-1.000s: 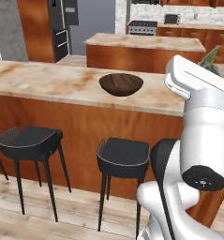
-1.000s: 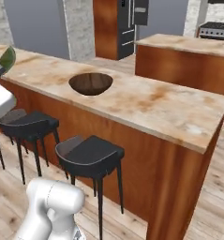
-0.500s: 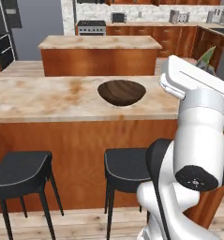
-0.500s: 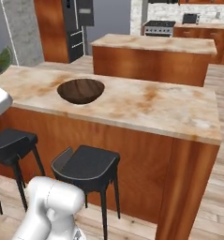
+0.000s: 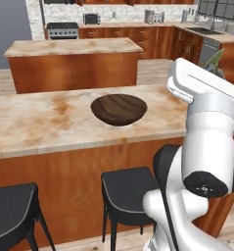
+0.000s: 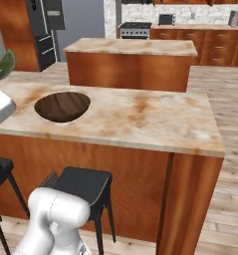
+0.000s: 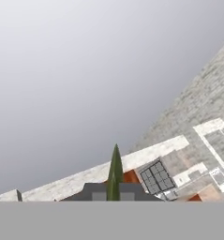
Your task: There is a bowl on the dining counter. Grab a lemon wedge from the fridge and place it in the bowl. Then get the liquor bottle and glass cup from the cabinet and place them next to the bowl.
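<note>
Pinching a thin green wedge point(image 7: 115, 171) (probably the lemon), closed gripper point(image 7: 114, 191) away from the bowl point(image 5: 119, 108)

Swung right to face the table's long side, both base views with it. Bowl point(image 5: 119, 109) now nearer mid-frame in the left view, at far left in the right view point(image 6: 62, 105). Fridge point(image 6: 47, 30) slid out of the left view (camera shift, nothing moved on the table). More wall counter point(image 5: 152, 37) and stove point(image 5: 63, 30) behind.
</note>
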Tool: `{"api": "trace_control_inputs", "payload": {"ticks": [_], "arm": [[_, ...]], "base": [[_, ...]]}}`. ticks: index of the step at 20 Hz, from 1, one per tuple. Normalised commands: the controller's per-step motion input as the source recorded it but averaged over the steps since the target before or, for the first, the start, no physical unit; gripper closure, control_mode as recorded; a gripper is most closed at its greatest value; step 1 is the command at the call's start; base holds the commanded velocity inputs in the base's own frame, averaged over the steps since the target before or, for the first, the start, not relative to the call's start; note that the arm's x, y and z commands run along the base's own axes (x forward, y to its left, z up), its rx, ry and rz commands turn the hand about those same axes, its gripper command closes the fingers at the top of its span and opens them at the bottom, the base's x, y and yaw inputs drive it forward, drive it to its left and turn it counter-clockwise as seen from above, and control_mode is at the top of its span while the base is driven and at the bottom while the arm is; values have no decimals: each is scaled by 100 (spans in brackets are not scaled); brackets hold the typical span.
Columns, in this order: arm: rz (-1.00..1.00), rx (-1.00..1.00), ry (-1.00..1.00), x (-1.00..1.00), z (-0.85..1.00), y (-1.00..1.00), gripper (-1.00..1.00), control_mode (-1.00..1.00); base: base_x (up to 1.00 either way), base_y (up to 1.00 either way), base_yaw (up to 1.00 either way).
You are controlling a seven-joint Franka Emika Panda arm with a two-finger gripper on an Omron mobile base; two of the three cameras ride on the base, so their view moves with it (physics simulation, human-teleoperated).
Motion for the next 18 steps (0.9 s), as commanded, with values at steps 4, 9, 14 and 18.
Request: {"api": "trace_control_inputs", "payload": {"ticks": [4,9,14,18], "arm": [[-3,0,2,22,0,8,100,-100],[-4,0,15,99,0,10,100,-100],[0,0,28,100,-6,7,100,-100],[2,-3,46,96,-31,24,100,-100]], "base": [[61,42,-14],[0,0,0],[0,0,0],[0,0,0]]}}
